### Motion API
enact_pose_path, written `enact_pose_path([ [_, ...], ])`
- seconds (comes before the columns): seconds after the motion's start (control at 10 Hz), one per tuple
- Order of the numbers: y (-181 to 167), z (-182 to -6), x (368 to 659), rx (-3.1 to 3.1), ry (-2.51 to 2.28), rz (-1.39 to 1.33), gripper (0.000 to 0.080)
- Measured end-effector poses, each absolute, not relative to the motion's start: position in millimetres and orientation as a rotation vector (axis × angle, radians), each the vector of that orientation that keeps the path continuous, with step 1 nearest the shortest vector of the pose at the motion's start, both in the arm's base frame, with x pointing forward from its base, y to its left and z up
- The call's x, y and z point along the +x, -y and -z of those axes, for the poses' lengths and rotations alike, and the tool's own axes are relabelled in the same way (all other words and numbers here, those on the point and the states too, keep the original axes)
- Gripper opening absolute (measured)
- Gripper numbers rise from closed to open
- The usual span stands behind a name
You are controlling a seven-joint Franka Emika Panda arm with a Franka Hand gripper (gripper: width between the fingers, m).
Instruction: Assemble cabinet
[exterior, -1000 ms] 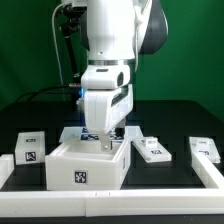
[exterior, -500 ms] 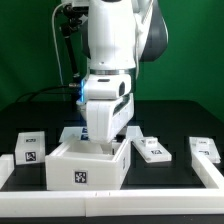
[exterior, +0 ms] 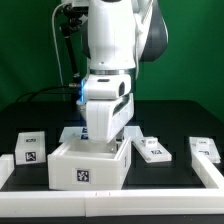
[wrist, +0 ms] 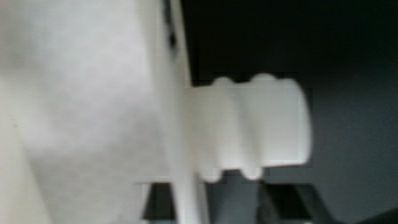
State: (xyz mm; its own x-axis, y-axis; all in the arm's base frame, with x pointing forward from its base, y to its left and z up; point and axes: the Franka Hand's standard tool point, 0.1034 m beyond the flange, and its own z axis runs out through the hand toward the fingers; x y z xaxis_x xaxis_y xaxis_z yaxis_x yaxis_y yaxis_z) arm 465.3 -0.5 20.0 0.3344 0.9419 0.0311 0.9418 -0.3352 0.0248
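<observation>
The cabinet (exterior: 88, 165), a large white box with a square marker tag on its front, stands at the front middle of the black table. My gripper (exterior: 103, 142) reaches down into its open top at the far side, where the box wall hides the fingertips. In the wrist view a thin white wall of the cabinet (wrist: 178, 90) runs between the two dark fingers (wrist: 160, 200), which stand close on either side of it. A ribbed round white boss (wrist: 249, 128) sticks out from that wall. My gripper (wrist: 217, 196) is closing on the wall.
A small white tagged block (exterior: 30, 148) sits to the exterior view's left of the cabinet. Two flat white tagged pieces (exterior: 152, 150) (exterior: 205, 150) lie to its right. A white rail (exterior: 150, 190) borders the table's front edge.
The arm came down a little into the box top early on, then held still. The fingers have closed in on the wall.
</observation>
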Motion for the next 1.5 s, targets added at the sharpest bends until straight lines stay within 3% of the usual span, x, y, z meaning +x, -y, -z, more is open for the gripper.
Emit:
enact_pose_path([
  [0.1, 0.5, -20.0, 465.3, 2.564, -1.81, -0.062, 0.0058],
  [0.2, 0.6, -20.0, 465.2, 2.566, -1.808, -0.062, 0.0035],
  [0.9, 0.9, -19.9, 465.2, 2.566, -1.808, -0.061, 0.0035],
  [1.5, -1.0, -20.6, 478.0, 2.349, -2.093, 0.003, 0.0035],
])
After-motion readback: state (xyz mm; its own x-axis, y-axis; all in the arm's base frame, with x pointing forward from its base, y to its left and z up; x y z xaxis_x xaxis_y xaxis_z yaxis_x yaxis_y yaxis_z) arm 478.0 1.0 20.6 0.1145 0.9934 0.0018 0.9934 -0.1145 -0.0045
